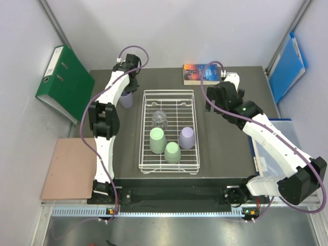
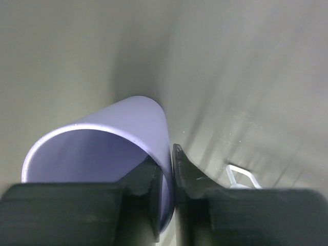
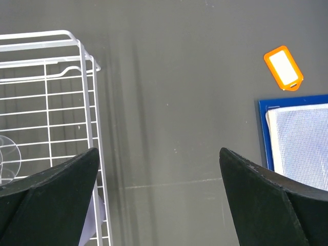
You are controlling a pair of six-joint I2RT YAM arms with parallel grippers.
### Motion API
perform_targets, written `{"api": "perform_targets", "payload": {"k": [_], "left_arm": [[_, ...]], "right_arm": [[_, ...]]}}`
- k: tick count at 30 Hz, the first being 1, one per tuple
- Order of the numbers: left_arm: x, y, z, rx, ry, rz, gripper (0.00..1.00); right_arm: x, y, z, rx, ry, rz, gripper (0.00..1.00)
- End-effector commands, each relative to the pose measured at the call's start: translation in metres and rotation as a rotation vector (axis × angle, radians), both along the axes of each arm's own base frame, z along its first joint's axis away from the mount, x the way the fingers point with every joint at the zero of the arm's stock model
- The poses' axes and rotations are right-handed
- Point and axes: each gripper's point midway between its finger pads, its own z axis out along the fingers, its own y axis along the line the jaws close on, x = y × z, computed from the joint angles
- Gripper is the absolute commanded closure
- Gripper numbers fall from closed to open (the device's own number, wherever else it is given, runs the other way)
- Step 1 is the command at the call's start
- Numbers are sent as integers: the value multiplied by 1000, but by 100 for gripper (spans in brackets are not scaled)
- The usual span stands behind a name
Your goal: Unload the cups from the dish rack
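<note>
The dish rack (image 1: pixel 145 154), a white wire-grid tray with low raised sides, sits in the middle of the dark table (image 1: pixel 225 154). It holds four cups: a clear ribbed glass (image 1: pixel 159 119) toward the far end, two pale green tumblers (image 1: pixel 157 140) (image 1: pixel 172 151) standing mouth-down nearer the arms, and a lilac tumbler (image 1: pixel 186 137) beside them, also inverted. The fifth, a lilac cup (image 2: pixel 138 123), is outside the rack, just off its far left corner, mouth-up. The left gripper (image 2: pixel 171 174) is clamped on this cup's rim, one finger (image 2: pixel 148 184) inside the wall and the other outside, nearly closed on the thin plastic. Whether the cup's base rests on the table or hangs just above it is hard to tell from above. The right gripper (image 3: pixel 159 200) hovers over bare table just right of the rack's far right corner, its jaws spread wide and holding nothing. An orange tag (image 3: pixel 283 67) lies beyond it.
</note>
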Motion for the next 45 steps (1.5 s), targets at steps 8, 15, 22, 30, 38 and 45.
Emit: {"api": "perform_targets", "payload": {"k": [8,15,22,30,38,45], "left_arm": [[12,6,114,-33,-277,53,24],[-13,-7,219,-90,-523,48,2],[-74,-62,265,-129,-684,-47,1],[-148,-87,226,-155,-624,-75,1],[-186,-63,213,-146,-626,-50,1],[-193,-62,203,-151,-590,-56,1]], "right_arm": [[3,12,9,40,-27,36,0],[-10,70,20,68,-58,281,0],[-36,129,5,72,-6,438,0],[-55,142,-28,131,63,459,0],[-81,159,-48,130,109,491,0],[-91,159,-65,130,144,473,0]]}}
